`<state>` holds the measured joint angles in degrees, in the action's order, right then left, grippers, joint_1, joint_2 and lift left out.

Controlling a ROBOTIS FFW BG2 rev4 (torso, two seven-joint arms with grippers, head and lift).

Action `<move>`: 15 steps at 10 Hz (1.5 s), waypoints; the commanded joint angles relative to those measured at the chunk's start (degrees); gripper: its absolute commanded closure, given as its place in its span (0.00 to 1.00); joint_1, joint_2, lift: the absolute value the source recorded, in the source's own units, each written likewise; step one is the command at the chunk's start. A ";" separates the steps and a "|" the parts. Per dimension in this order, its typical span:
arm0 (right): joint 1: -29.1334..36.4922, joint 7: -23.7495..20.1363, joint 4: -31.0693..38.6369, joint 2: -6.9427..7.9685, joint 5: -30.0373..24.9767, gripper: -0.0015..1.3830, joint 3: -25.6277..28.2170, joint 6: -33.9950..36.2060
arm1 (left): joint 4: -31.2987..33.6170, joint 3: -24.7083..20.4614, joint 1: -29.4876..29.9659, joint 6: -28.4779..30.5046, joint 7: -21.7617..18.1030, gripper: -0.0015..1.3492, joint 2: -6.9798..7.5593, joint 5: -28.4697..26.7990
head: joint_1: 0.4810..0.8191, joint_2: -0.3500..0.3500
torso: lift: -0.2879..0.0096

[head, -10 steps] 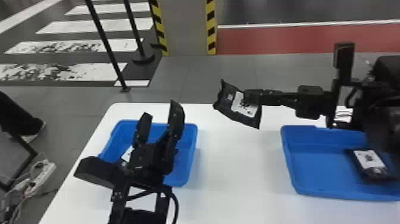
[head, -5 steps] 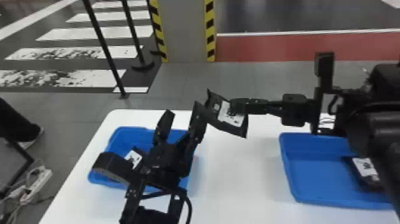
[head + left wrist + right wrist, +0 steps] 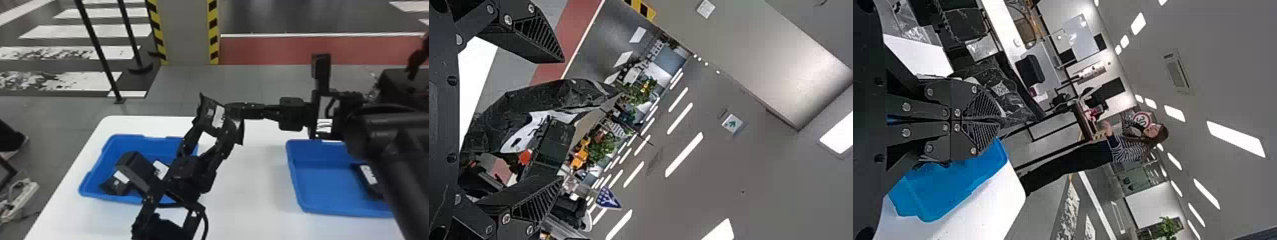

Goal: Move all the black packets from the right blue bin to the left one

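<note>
Right tool (image 3: 227,111) grips packet (image 3: 210,115) | left arm (image 3: 150,198) overhangs left bin (image 3: 134,145) | pillar (image 3: 185,32) beyond table (image 3: 255,182)

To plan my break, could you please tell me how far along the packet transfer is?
At least two black packets lie in the left blue bin; the right gripper holds another, the left gripper open around it; at least one remains in the right blue bin.

Shifted black packet (image 3: 207,118) leftward in right gripper (image 3: 228,111); brought left gripper (image 3: 217,127) rightward, from clear of packet to open around it.
</note>
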<state>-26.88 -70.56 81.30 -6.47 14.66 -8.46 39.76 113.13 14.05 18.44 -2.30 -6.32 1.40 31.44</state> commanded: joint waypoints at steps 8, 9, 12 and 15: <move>-2.09 -0.28 -4.17 0.32 1.77 0.82 -2.70 -1.79 | 3.09 -0.95 0.96 2.30 1.58 0.91 0.45 -2.96 | 0.58 0.68 | 0.60; -2.37 -0.28 -4.59 0.58 1.86 0.82 -2.70 -2.21 | 3.09 -0.95 0.96 2.02 1.58 0.91 0.45 -2.70 | 0.56 0.67 | 0.60; -3.50 0.60 -6.28 0.85 3.88 0.57 -2.52 -4.75 | 3.09 -1.48 0.82 1.03 1.49 0.91 0.27 -2.52 | 0.52 0.67 | 0.60; 0.58 0.77 -1.78 0.41 2.65 0.07 2.31 -6.15 | 2.53 -6.93 1.95 -2.48 2.37 0.91 -1.05 -8.59 | 0.47 0.70 | 0.60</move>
<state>-27.64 -69.75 78.18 -6.02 18.53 -7.89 33.68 115.85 8.44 20.13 -3.90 -4.02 0.70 24.59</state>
